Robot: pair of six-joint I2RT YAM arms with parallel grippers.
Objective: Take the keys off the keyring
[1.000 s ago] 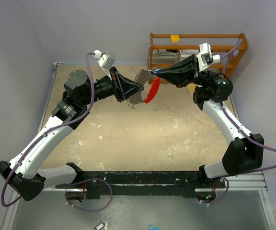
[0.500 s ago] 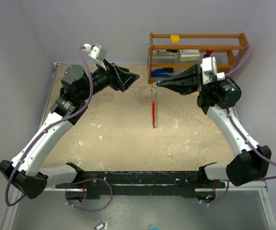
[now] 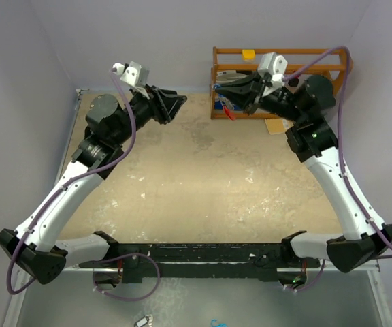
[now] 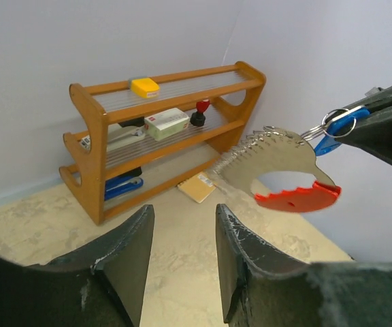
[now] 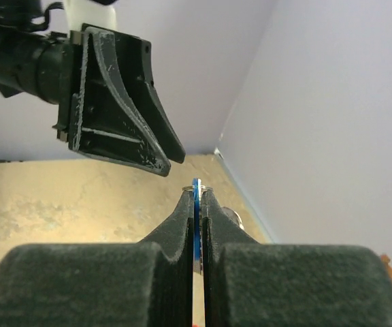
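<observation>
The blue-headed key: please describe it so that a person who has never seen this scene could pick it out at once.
Find the wooden rack at the back wall; the right hand is raised before it. The blue-headed key is pinched in that hand, a small ring joining it to a toothed silver and red fob. Its bright blue plastic head alone sets it apart.

Two white-and-black arms rise from their bases and bend inward. The left arm (image 3: 63,197) leans up and to the right. Its left gripper (image 3: 177,104) points right with the fingers parted and nothing between them (the gap shows plainly in its own wrist view). The right arm (image 3: 339,184) reaches up and to the left. The right gripper (image 3: 222,90) points left, fingers pinched tight on a blue-headed key (image 5: 196,235). The two grippers face each other, apart.
</observation>
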